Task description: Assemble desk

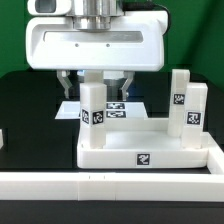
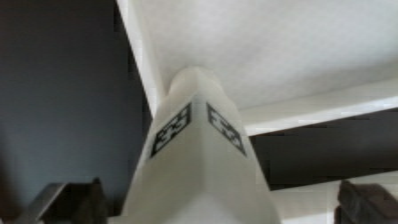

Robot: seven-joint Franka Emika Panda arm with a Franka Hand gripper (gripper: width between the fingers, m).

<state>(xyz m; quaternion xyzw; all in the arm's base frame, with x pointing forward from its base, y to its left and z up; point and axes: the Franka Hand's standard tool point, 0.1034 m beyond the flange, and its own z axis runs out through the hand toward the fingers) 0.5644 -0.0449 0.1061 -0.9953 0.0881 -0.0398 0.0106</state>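
Note:
The white desk slab (image 1: 140, 152) lies on the black table with its raised rim up. One white leg (image 1: 93, 112) stands upright at the slab's corner on the exterior view's left, tags on its sides. Two more legs (image 1: 190, 105) stand at the slab's corner on the exterior view's right. My gripper (image 1: 96, 85) hangs over the left leg, open, one finger on each side of its top. In the wrist view the leg (image 2: 196, 140) fills the middle over the slab (image 2: 267, 50); the dark fingertips (image 2: 71, 202) stand apart from it, gaps showing.
A long white rail (image 1: 110, 186) runs along the front of the table, just before the slab. The marker board (image 1: 128, 108) lies flat behind the slab. A small white part (image 1: 2, 138) shows at the exterior view's left edge.

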